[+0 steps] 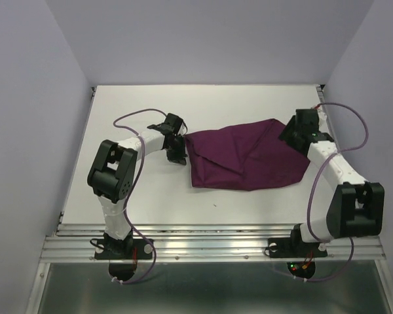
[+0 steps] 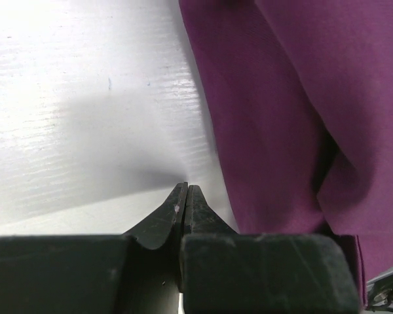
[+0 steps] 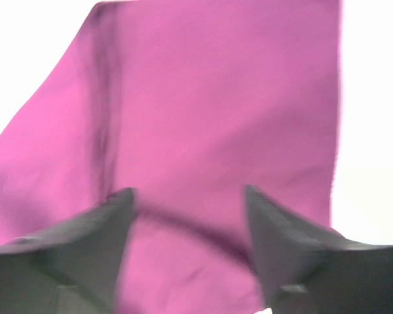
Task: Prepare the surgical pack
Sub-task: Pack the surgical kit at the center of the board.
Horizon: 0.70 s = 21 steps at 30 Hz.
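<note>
The dark-purple cloth [image 1: 245, 157] lies folded over itself in the middle of the white table; whatever it covers is hidden, and no tray, instruments or gauze show. My left gripper [image 1: 177, 150] sits just off the cloth's left edge. In the left wrist view that gripper [image 2: 187, 186] is shut with nothing between its fingers, and the cloth [image 2: 295, 111] fills the right side. My right gripper [image 1: 289, 134] hovers over the cloth's upper right corner. In the right wrist view it [image 3: 188, 196] stands open above the cloth [image 3: 203, 111], which is not pinched.
The white table [image 1: 144, 196] is walled by pale purple panels at the left, back and right. A ribbed metal rail [image 1: 209, 245] runs along the near edge, where both arm bases are bolted. Purple cables loop off each arm.
</note>
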Motion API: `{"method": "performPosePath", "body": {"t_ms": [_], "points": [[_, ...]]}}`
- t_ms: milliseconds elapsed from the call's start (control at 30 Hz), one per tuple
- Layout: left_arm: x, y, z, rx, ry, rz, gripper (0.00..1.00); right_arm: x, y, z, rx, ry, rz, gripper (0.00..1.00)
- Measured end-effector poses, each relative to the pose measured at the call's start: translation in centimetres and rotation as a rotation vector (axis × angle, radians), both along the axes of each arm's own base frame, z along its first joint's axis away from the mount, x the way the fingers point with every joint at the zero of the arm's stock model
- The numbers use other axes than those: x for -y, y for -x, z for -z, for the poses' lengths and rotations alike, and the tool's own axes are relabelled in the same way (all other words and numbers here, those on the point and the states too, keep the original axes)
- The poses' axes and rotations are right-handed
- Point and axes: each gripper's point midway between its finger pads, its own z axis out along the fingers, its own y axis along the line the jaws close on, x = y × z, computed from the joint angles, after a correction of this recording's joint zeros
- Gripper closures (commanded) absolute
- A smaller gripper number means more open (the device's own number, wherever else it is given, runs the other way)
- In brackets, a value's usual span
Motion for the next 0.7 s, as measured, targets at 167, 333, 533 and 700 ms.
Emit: {"method": "performPosePath", "body": {"t_ms": [167, 333, 533, 700], "points": [[-0.2, -0.8, 0.4, -0.002, -0.023, -0.015, 1.0, 8.3, -2.7, 1.6, -0.067, 0.036, 0.184, 0.14], [-0.3, -3.1, -0.7, 0.041, -0.04, -0.042, 1.0, 12.0, -2.3, 5.0, -0.166, 0.046, 0.254, 0.14], [-0.7, -6.0, -1.5, 0.083, -0.044, -0.077, 1.0, 16.1, -1.3, 6.7, -0.214, 0.051, 0.332, 0.15], [-1.1, -5.9, -0.4, 0.057, -0.061, -0.083, 1.0, 17.7, -1.1, 8.4, -0.234, 0.017, 0.344, 0.28]]}}
